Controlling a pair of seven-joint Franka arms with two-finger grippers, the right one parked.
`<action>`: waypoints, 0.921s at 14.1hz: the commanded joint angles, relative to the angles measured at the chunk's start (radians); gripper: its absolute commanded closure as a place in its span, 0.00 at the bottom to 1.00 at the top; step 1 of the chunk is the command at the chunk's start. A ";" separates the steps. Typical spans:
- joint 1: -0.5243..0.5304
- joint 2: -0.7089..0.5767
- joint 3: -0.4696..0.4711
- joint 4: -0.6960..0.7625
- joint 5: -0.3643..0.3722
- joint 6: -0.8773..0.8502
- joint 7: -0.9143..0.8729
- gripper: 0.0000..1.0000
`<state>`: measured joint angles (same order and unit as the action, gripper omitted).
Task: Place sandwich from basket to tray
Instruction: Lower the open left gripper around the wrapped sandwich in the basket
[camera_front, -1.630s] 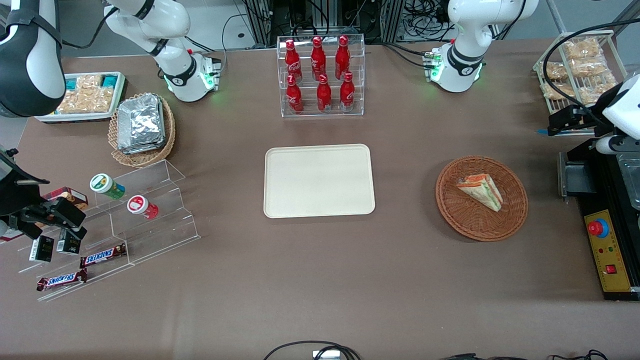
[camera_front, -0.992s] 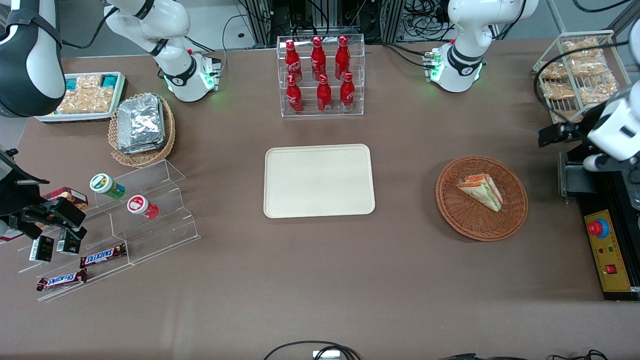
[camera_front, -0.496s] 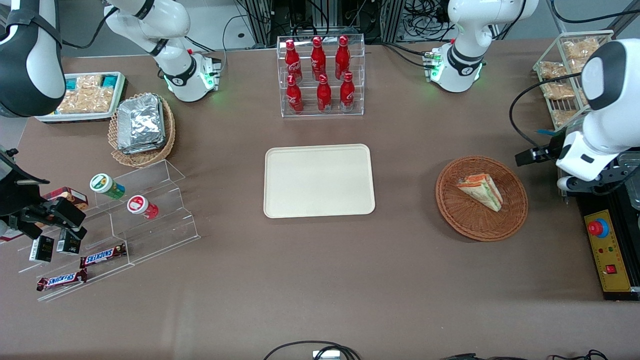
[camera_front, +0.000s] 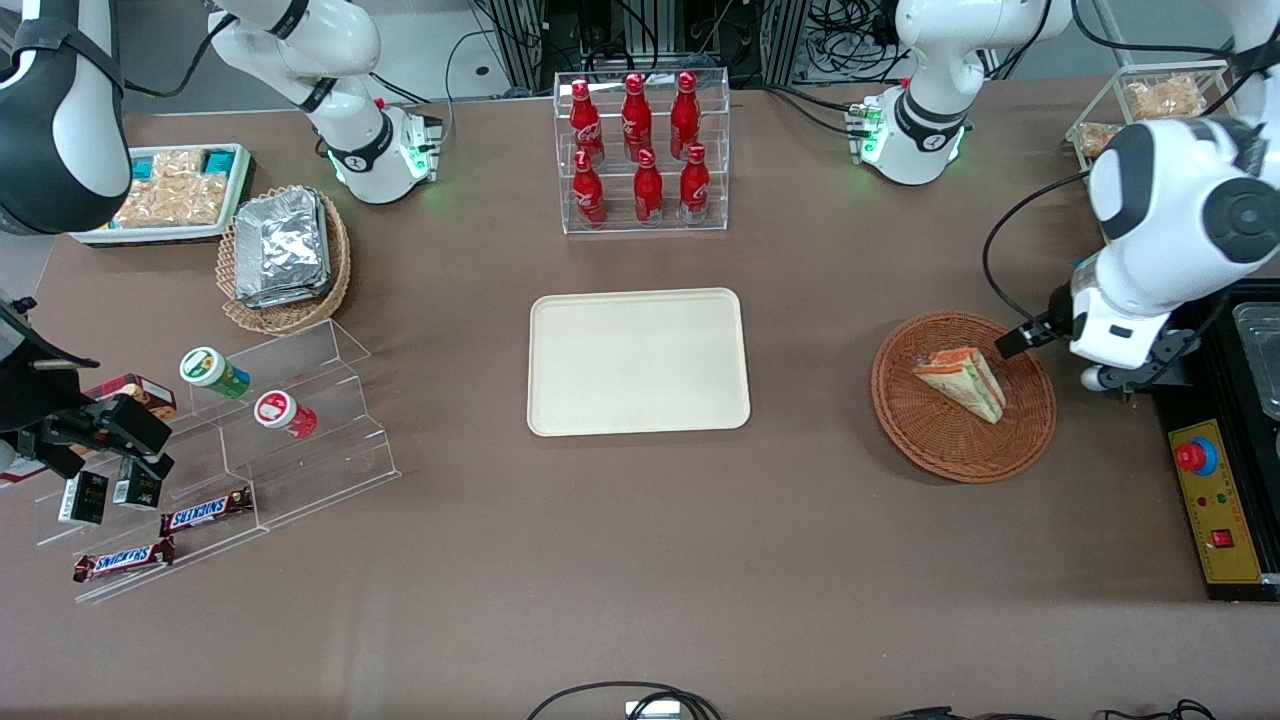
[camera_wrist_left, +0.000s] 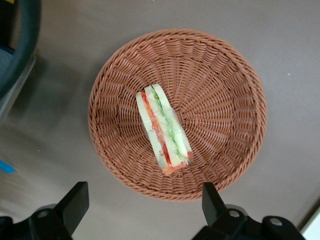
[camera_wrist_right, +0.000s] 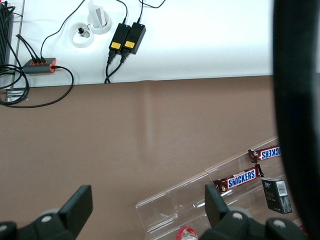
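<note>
The sandwich (camera_front: 962, 382) (camera_wrist_left: 162, 130) is a clear-wrapped triangular wedge with green, orange and red layers, lying in the round reddish-brown wicker basket (camera_front: 940, 450) (camera_wrist_left: 225, 100). My left gripper (camera_front: 1112, 382) (camera_wrist_left: 142, 202) hangs above the table just outside the basket's rim, toward the working arm's end. It is open and holds nothing, with its two black fingertips (camera_wrist_left: 75, 202) wide apart. The cream-beige tray (camera_front: 638, 362) lies bare at the table's middle, toward the parked arm from the basket.
A black control box with a red button (camera_front: 1215, 500) stands beside the gripper at the table's end. A wire rack of bread packs (camera_front: 1150, 100) is farther from the camera. A clear rack of red bottles (camera_front: 640, 150) stands past the tray.
The left arm has swung in from the table's end toward the basket and come lower. Its gripper now hangs at the basket's rim. The sandwich, basket and tray have not moved.
</note>
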<state>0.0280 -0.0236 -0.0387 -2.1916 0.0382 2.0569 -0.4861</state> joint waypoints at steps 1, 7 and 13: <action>-0.014 -0.039 0.008 -0.074 0.006 0.066 -0.077 0.00; -0.019 -0.003 0.002 -0.161 0.003 0.248 -0.236 0.00; -0.069 0.119 0.002 -0.183 0.006 0.400 -0.394 0.00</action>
<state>-0.0149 0.0528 -0.0423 -2.3709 0.0382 2.4020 -0.8175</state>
